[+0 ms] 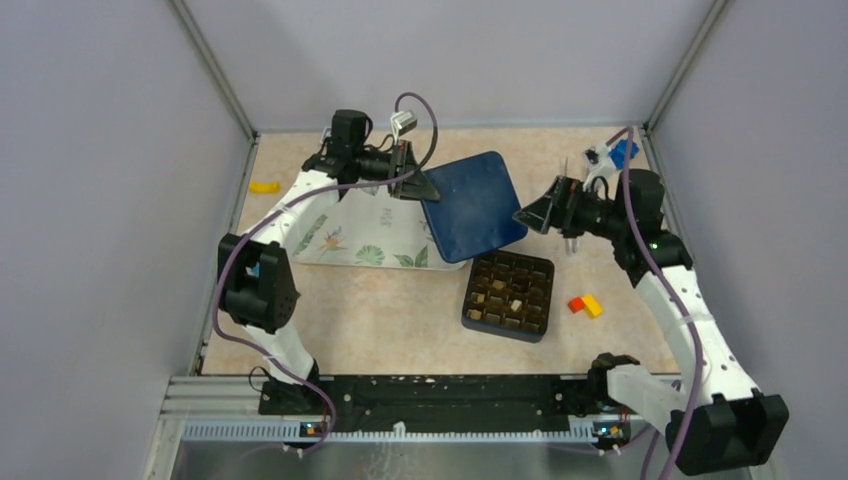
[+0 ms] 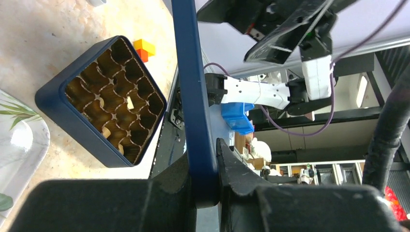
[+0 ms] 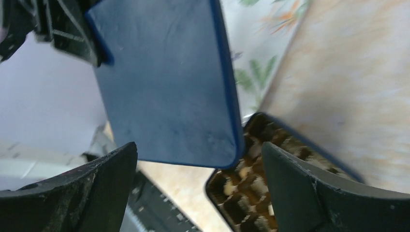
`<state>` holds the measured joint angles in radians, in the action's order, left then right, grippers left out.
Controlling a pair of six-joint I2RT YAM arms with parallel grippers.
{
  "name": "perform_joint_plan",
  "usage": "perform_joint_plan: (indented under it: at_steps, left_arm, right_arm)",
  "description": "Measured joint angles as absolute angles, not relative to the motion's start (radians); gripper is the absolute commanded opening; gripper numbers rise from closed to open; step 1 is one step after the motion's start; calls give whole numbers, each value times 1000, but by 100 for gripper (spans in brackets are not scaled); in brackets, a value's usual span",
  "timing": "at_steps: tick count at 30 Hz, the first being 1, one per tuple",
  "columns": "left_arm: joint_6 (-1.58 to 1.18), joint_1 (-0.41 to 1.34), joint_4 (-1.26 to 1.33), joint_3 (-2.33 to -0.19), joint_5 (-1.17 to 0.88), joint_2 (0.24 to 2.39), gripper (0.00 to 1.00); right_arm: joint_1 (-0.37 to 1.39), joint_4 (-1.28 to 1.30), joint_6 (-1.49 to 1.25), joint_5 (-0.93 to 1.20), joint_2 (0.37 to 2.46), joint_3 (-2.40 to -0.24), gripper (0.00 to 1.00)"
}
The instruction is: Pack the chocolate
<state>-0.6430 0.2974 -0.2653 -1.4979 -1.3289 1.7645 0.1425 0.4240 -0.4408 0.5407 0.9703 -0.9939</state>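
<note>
While L gripper (image 2: 203, 164) clamps lid (image 1: 473, 205) edge, box (image 1: 505, 330) w/ chocolate (image 1: 516, 304) lies uncovered; R gripper (image 3: 198, 169) gapes wide, prob. to take lid.

Soft, even light from above fills the top view; the pale table (image 1: 400, 325) is bright, with only faint shadows beside the dark gridded box (image 1: 508, 294). In the left wrist view the box is crisp, while the left claw (image 2: 203, 162) at the bottom is a dark, blurred mass. The right wrist view is smeared and soft throughout; the blue lid (image 3: 164, 82) shows a dull sheen, and the right claw (image 3: 198, 152) is out of focus.
</note>
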Motion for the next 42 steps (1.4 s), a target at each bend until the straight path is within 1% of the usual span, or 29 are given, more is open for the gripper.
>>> perform_joint_plan:
  at_steps: [2, 5, 11, 13, 16, 21, 22, 26, 27, 28, 30, 32, 36, 42]
  left_arm:
    - [-617, 301, -277, -1494, -1340, 1755, 0]
    - [-572, 308, -307, -1490, -1349, 1747, 0]
    - [-520, 320, -342, -1459, -1371, 1743, 0]
    - [-507, 331, -351, -1454, -1377, 1743, 0]
    - [-490, 343, -356, -1453, -1390, 1743, 0]
    - [-467, 351, -369, -1453, -1399, 1743, 0]
    - [-464, 351, -370, -1453, -1399, 1743, 0]
    - [-453, 351, -376, -1453, -1405, 1743, 0]
    - [-443, 350, -376, -1453, -1406, 1743, 4]
    - [-430, 348, -373, -1452, -1399, 1743, 13]
    - [-418, 347, -374, -1449, -1387, 1744, 40]
    - [-421, 348, -374, -1449, -1380, 1744, 62]
    - [-450, 350, -382, -1449, -1356, 1744, 75]
    - [-484, 351, -417, -1443, -1221, 1743, 86]
  right_arm:
    - [139, 366, -491, 654, 994, -942, 96]
    - [139, 275, -549, 762, 1016, -882, 95]
    - [134, 131, -600, 853, 1063, -823, 93]
    - [134, 78, -617, 881, 1080, -802, 91]
    - [134, 14, -635, 915, 1111, -775, 84]
    - [134, -121, -714, 964, 1140, -727, 59]
    - [134, -136, -723, 971, 1140, -724, 53]
    - [131, -220, -774, 985, 1139, -701, 8]
    - [127, -241, -799, 992, 1136, -686, 0]
    - [123, -261, -834, 1007, 1132, -669, 0]
    - [120, -291, -871, 1019, 1120, -654, 0]
    - [119, -303, -888, 1013, 1095, -636, 0]
    - [120, -268, -892, 957, 1014, -600, 0]
    - [117, -160, -949, 792, 781, -489, 0]
